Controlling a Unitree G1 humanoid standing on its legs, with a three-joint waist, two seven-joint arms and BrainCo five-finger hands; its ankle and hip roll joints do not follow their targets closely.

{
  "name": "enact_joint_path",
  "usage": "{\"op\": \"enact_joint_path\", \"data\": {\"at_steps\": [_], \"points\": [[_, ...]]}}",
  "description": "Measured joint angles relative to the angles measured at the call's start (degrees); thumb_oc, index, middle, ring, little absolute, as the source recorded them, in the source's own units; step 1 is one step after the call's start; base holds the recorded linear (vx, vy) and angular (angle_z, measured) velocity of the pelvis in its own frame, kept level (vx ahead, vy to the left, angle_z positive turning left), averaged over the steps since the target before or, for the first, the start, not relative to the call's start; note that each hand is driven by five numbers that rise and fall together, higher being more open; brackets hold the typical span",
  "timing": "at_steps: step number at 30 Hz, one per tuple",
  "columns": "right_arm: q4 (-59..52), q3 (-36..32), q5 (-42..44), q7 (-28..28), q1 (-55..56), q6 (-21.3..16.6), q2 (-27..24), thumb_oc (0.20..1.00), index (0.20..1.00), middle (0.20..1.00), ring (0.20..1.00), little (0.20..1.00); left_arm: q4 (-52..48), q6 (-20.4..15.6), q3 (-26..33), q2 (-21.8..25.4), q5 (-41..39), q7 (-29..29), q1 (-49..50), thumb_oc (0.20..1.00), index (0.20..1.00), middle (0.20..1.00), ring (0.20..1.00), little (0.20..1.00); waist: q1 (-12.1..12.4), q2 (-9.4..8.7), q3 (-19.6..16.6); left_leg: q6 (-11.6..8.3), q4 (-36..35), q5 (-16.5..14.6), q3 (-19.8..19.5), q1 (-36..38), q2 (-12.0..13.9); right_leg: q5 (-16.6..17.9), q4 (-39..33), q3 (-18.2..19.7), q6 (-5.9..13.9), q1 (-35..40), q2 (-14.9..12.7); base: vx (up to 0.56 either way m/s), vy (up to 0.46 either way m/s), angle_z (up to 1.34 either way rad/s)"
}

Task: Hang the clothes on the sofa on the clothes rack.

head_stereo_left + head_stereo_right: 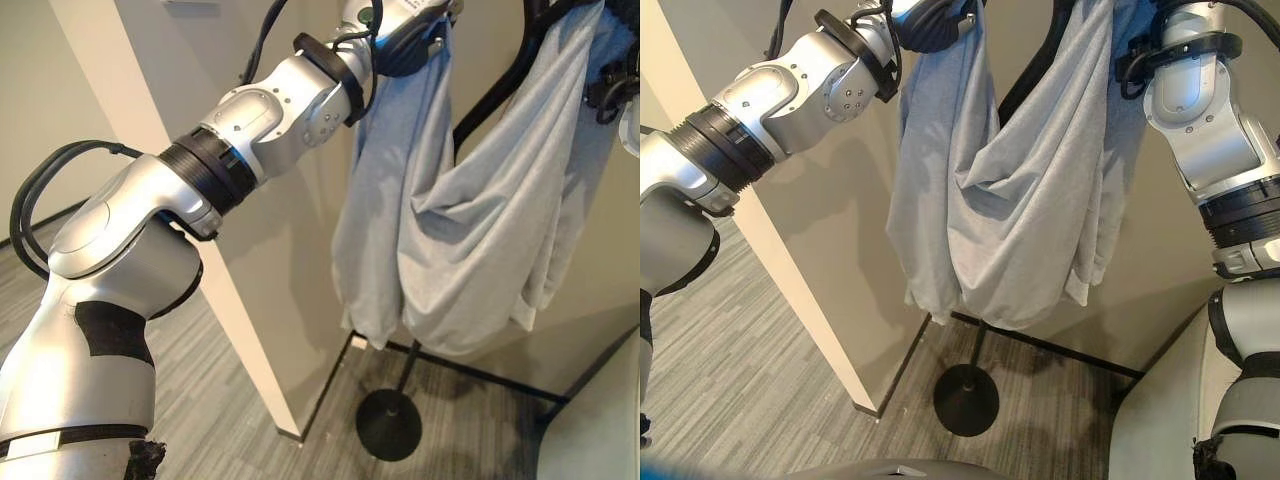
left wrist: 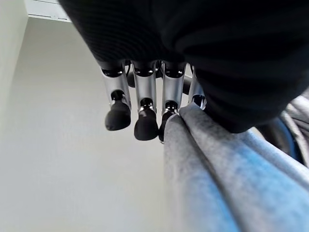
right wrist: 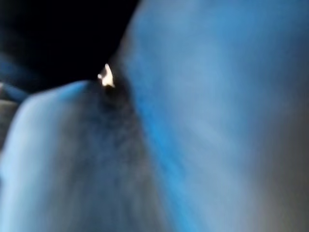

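Garment (image 1: 1030, 190): pale grey-blue cloth, hanging in deep folds between the two hands in front of the black clothes rack (image 1: 967, 398), hem clear of the grey floor (image 1: 760, 340), before a beige wall (image 1: 90, 90). Left hand (image 2: 140, 106): raised at upper left, fingers curled, cloth gathered against them. Right hand: buried in cloth at upper right, grip cannot be told.

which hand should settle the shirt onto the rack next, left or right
Probably the left. The left hand shows curled fingers on a fold of the grey garment beside the rack's black pole; the right hand's fingers are hidden in cloth.
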Motion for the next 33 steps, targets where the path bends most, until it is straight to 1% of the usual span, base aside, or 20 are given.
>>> {"op": "enact_joint_path", "data": {"at_steps": [2,5,7,8,11,13,16,17,20,21,26,29,32,33], "points": [[0.0,0.5,-0.9,-1.7,-1.7,0.2,-0.4,0.2,0.2,0.2,0.2,0.2,0.0,0.0,0.0,-0.1,0.0,0.0,0.0,0.2,0.2,0.2,0.2,0.2,-0.1,0.0,0.0,-0.01,0.0,0.0,0.0,0.0,0.0,0.0,0.0,0.0,0.0,0.0,0.0,0.0,0.0,0.0],[0.1,2.4,-1.0,-2.2,-5.0,0.6,-1.5,0.2,0.2,0.2,0.2,0.2,0.3,0.0,0.0,-0.3,0.0,0.0,0.0,0.2,0.2,0.2,0.2,0.2,-0.1,0.06,0.0,-0.07,0.0,0.0,0.0,0.1,0.0,0.0,0.0,0.0,0.0,0.1,0.0,0.0,0.0,0.0],[0.3,5.7,-2.6,-3.5,-8.7,1.1,-3.4,0.2,0.2,0.2,0.2,0.2,0.9,-0.1,0.0,-0.5,0.0,0.0,0.0,0.2,0.2,0.2,0.2,0.2,-0.2,0.1,0.0,-0.15,0.0,-0.1,0.0,0.1,0.0,0.0,0.0,0.0,-0.01,0.1,0.0,0.0,0.0,0.0],[0.3,6.3,-3.2,-3.8,-10.1,1.2,-3.7,0.2,0.2,0.2,0.2,0.2,1.4,-0.1,0.0,-0.6,0.0,0.0,0.0,0.2,0.2,0.2,0.2,0.2,-0.2,0.13,-0.1,-0.15,0.0,-0.1,0.0,0.1,0.0,0.0,0.0,0.0,-0.02,0.1,0.0,0.0,0.0,0.0],[0.0,6.8,-3.6,-4.8,-12.9,1.2,-5.0,0.2,0.2,0.2,0.2,0.2,1.7,-0.1,0.0,-0.6,0.0,0.0,0.0,0.2,0.2,0.2,0.2,0.2,-0.3,0.07,-0.1,-0.18,0.0,-0.1,0.0,0.3,0.0,0.0,0.0,0.0,-0.03,0.2,0.0,0.0,0.0,0.0],[-0.2,6.8,-5.4,-6.0,-13.4,1.2,-5.4,0.2,0.2,0.2,0.2,0.2,2.0,-0.1,0.0,-0.6,0.0,0.0,0.0,0.2,0.2,0.2,0.2,0.2,-0.3,-0.02,-0.2,-0.17,0.0,-0.1,0.0,0.3,0.0,0.0,0.0,0.1,-0.03,0.3,0.0,0.0,0.0,0.0],[-0.6,6.6,-5.8,-6.9,-13.3,1.4,-6.5,0.2,0.2,0.2,0.2,0.2,1.9,-0.1,0.0,-0.6,0.0,0.0,0.1,0.2,0.2,0.2,0.2,0.2,-0.3,0.0,-0.2,-0.12,0.0,-0.1,0.0,0.4,0.0,0.0,0.0,0.1,-0.05,0.3,0.0,0.0,0.0,0.0],[-0.8,6.3,-6.1,-7.2,-13.1,1.5,-7.3,0.2,0.2,0.2,0.2,0.2,1.9,-0.2,0.0,-0.6,0.0,0.0,0.1,0.2,0.2,0.2,0.2,0.2,-0.3,0.07,-0.3,-0.09,0.0,-0.1,0.0,0.4,0.0,0.0,0.0,0.1,-0.06,0.3,0.0,0.0,0.0,0.0],[-3.0,3.5,-7.2,-8.3,-11.1,1.6,-7.6,0.2,0.2,0.2,0.2,0.2,1.9,-0.2,0.0,-0.5,0.0,0.0,0.4,0.2,0.2,0.2,0.2,0.2,-0.3,0.34,-0.5,-0.1,0.0,-0.1,0.1,0.4,0.0,0.0,0.0,0.1,-0.07,0.3,0.0,0.0,0.0,0.0],[-4.3,3.4,-7.4,-8.5,-10.6,1.6,-7.6,0.2,0.2,0.2,0.2,0.2,2.0,-0.2,0.0,-0.5,0.0,0.0,0.8,0.2,0.2,0.2,0.2,0.2,-0.3,0.67,-0.8,-0.12,0.0,-0.1,0.2,0.5,0.0,0.0,0.0,0.2,-0.06,0.3,0.0,0.0,0.0,0.0],[-7.3,0.5,-7.9,-8.7,-4.9,1.6,-9.4,0.2,0.2,0.2,0.2,0.2,2.1,-0.4,0.1,-0.2,0.1,0.0,2.1,0.2,0.2,0.2,0.2,0.2,-0.3,0.74,-1.0,0.09,0.0,-0.3,0.1,1.0,0.1,0.0,0.0,0.2,-0.09,0.9,0.0,0.0,0.0,0.0],[-9.1,-4.6,-9.7,-9.4,0.0,1.6,-9.6,0.2,0.2,0.2,0.2,0.2,2.0,-0.4,0.2,0.8,0.1,0.0,2.1,0.2,0.2,0.2,0.2,0.2,-0.4,0.73,-1.3,0.13,0.0,-0.3,0.1,1.0,0.0,0.0,0.0,0.2,-0.09,0.9,0.0,0.0,0.0,0.0],[-9.0,-6.7,-9.8,-10.4,2.9,1.9,-11.0,0.2,0.2,0.2,0.2,0.2,2.0,-0.4,0.7,2.1,0.1,0.0,2.3,0.2,0.2,0.2,0.2,0.2,-0.4,0.97,-1.6,0.13,0.0,-0.3,0.2,1.0,0.1,0.0,0.0,0.2,-0.09,0.9,0.0,0.0,0.0,0.0],[-9.6,-10.0,-9.9,-10.5,6.2,1.7,-11.0,0.2,0.2,0.2,0.2,0.2,1.9,-0.4,1.2,2.1,0.1,0.0,2.6,0.2,0.2,0.2,0.2,0.2,-0.4,0.76,-1.7,0.13,0.0,-0.3,0.2,1.0,0.1,0.0,0.0,0.2,-0.11,0.9,0.1,0.0,0.0,0.0]]}}
